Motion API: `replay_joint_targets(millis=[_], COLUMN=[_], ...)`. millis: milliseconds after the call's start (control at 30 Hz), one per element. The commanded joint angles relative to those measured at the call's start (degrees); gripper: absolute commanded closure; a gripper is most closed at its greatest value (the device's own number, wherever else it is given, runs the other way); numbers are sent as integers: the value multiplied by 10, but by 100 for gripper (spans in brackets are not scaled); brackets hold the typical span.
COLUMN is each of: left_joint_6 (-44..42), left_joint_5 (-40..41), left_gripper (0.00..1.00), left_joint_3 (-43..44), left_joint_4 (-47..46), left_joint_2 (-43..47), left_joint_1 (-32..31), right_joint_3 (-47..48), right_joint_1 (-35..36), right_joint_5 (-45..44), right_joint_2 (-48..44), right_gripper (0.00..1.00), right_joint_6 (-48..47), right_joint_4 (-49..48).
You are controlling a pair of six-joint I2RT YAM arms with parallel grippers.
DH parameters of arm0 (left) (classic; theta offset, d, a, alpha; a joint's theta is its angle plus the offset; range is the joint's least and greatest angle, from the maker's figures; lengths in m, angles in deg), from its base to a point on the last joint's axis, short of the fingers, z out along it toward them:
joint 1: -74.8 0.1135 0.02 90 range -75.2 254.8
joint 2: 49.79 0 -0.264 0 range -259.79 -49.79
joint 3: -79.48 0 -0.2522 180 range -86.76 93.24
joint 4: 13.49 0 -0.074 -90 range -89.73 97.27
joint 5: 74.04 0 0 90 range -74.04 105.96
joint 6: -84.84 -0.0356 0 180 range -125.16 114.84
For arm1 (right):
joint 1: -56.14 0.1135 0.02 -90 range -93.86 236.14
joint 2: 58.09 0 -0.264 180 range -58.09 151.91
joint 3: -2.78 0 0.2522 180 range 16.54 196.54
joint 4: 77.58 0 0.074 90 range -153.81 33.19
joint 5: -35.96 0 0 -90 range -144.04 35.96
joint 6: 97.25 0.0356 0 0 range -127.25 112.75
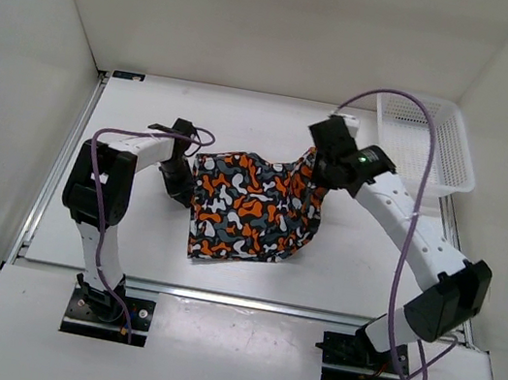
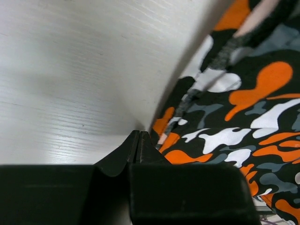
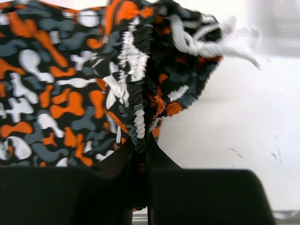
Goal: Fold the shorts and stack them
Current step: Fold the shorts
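Observation:
The camouflage-print shorts [image 1: 251, 209] lie mid-table, their right side lifted. My right gripper [image 1: 322, 169] is shut on the bunched elastic waistband [image 3: 136, 101] and holds it raised off the table; the white drawstring [image 3: 211, 40] hangs from the bunch, and fabric runs down between the jaws at the right gripper [image 3: 140, 146]. My left gripper [image 1: 183, 180] is low at the shorts' left edge. In the left wrist view its jaws [image 2: 137, 134] are pressed together with nothing seen between them, and the shorts' hem [image 2: 187, 101] lies just to their right.
A white plastic mesh basket [image 1: 426, 142] stands at the back right corner. White walls enclose the table on three sides. A metal rail [image 1: 235, 297] runs along the near edge, in front of the arm bases.

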State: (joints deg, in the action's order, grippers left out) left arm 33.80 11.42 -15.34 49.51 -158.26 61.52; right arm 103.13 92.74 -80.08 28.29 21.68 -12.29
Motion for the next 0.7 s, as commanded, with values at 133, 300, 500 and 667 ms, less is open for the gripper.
replay_joint_targets(millis=[133, 300, 500, 667], left_joint_6=[-9, -14, -20, -20], left_joint_5=[-10, -15, -21, -26], left_gripper=[90, 90, 90, 90], left_joint_3=[16, 16, 16, 16], left_joint_4=[-5, -5, -5, -5], left_joint_2=[2, -3, -3, 2], left_joint_1=[-3, 7, 18, 23], right_joint_3=[137, 218, 292, 321], right_joint_1=[146, 206, 245, 257], right_joint_5=[-81, -93, -73, -21], right_joint_2=[121, 208, 294, 357], right_gripper=[100, 100, 100, 100], right_joint_6=[18, 13, -4, -5], right_joint_4=[28, 33, 28, 4])
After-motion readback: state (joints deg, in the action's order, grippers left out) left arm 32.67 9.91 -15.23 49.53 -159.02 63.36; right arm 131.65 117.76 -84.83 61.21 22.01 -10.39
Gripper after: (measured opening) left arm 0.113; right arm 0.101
